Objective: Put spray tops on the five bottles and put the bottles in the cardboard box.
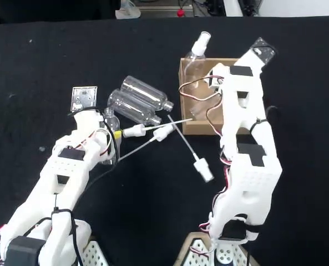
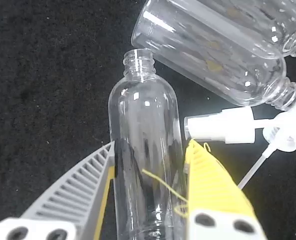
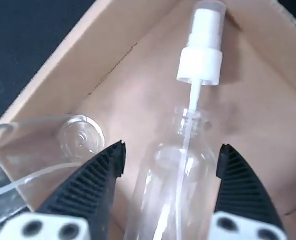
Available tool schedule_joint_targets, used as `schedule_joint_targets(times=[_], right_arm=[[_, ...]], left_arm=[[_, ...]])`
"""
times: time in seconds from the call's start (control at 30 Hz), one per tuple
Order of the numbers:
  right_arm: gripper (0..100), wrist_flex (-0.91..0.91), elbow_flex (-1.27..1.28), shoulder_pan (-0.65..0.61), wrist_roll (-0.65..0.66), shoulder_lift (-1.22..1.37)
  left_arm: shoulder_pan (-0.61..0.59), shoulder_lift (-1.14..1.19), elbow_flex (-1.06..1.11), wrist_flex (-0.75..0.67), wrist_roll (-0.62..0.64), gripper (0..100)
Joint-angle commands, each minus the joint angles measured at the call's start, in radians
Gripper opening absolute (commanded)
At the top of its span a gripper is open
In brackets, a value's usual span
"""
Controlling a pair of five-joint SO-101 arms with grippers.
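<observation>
Bottle (image 2: pixel 145 125) of clear plastic, neck bare, is clamped in the left pincer's (image 2: pixel 150 147) ribbed fingers (image 2: pixel 212 185), with white spray tops (image 2: pixel 222 127) just beside on the black tabletop (image 2: pixel 48 75). The right pincer (image 3: pixel 171 147) gapes wide astride a second bottle (image 3: pixel 167 200), sprayer (image 3: pixel 200 60) raised above its neck, inside the brown cardboard box (image 3: pixel 267 100).

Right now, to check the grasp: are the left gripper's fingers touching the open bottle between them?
Touching. The left wrist view shows both fingers pressed against the bottle's sides.
</observation>
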Motion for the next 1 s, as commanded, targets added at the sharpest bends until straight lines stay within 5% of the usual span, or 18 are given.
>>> schedule_joint_targets(times=[0.0, 0.43, 0.7, 0.97], right_arm=[[25.5, 0.011, -0.004, -0.012, -0.026, 0.008], [24.3, 0.011, -0.008, -0.011, -0.051, 0.059], [0.9, 0.011, -0.008, 0.008, -0.049, 0.059], [1.8, 0.077, -0.035, 0.017, -0.049, 0.041]], left_arm=[[-0.015, -0.017, -0.004, -0.008, -0.002, 22], [-0.016, -0.018, -0.004, -0.008, -0.002, 22], [-0.016, -0.02, -0.004, -0.008, -0.002, 22], [-0.016, -0.02, -0.004, -0.008, -0.002, 22]])
